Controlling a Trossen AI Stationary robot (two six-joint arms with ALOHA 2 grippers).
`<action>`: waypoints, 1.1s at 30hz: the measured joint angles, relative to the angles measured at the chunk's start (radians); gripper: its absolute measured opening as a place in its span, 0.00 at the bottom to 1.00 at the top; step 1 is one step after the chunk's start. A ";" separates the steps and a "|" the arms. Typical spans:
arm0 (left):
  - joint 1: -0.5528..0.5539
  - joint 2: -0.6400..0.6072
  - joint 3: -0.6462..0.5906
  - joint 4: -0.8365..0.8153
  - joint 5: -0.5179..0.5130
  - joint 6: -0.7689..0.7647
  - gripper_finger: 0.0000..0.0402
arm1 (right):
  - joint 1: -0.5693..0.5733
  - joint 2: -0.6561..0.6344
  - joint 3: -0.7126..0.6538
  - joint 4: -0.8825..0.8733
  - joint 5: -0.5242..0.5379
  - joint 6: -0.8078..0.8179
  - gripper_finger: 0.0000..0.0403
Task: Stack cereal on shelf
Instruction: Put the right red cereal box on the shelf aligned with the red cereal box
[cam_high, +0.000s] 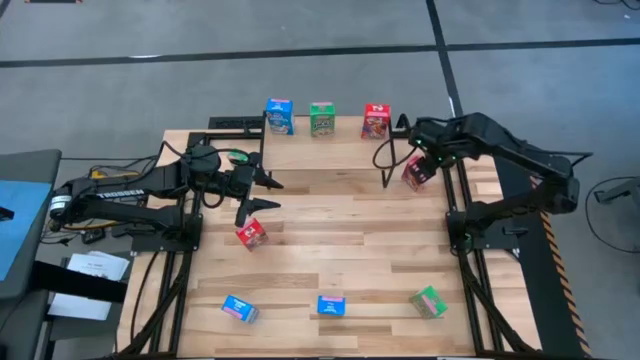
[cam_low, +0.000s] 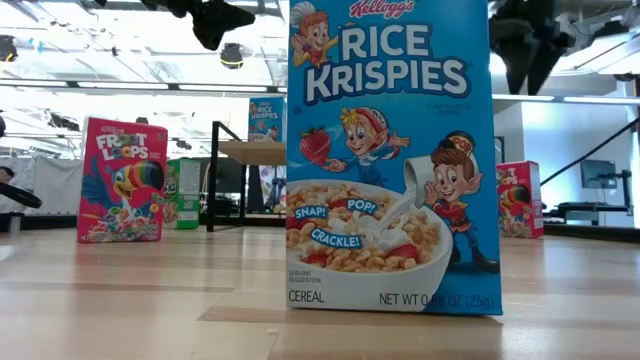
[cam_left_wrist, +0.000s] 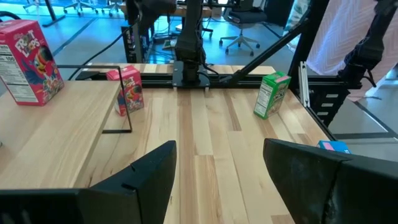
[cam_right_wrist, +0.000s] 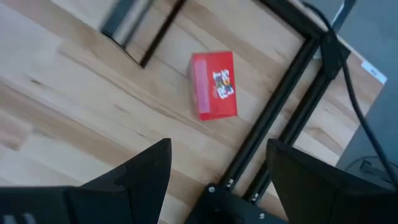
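Observation:
The shelf (cam_high: 345, 128) stands at the table's far edge with a blue (cam_high: 278, 117), a green (cam_high: 321, 119) and a red cereal box (cam_high: 376, 121) upright on it. My right gripper (cam_right_wrist: 217, 168) hangs open, pointing down, above a red cereal box (cam_right_wrist: 214, 84) that rests on the table next to the right frame rail; it is clear of the box. My left gripper (cam_left_wrist: 217, 168) hovers open and about level at the table's left, just beyond another red box (cam_high: 251, 233) standing on the table.
Two blue boxes (cam_high: 239, 309) (cam_high: 331, 305) and a green box (cam_high: 428, 301) stand near the table's front edge; the middle blue one fills the low view (cam_low: 390, 150). Black frame rails (cam_right_wrist: 280, 106) run along the right side. Bare boards lie mid-table.

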 joint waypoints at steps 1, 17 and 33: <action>0.000 0.000 0.000 0.000 0.000 0.000 0.58 | -0.009 -0.005 -0.022 0.015 0.000 -0.013 0.71; 0.000 0.000 0.000 0.000 -0.001 -0.008 0.58 | -0.130 -0.011 -0.280 0.230 -0.009 -0.125 0.71; 0.000 0.000 0.000 -0.001 -0.003 0.000 0.58 | -0.140 -0.008 -0.391 0.371 0.021 -0.154 0.71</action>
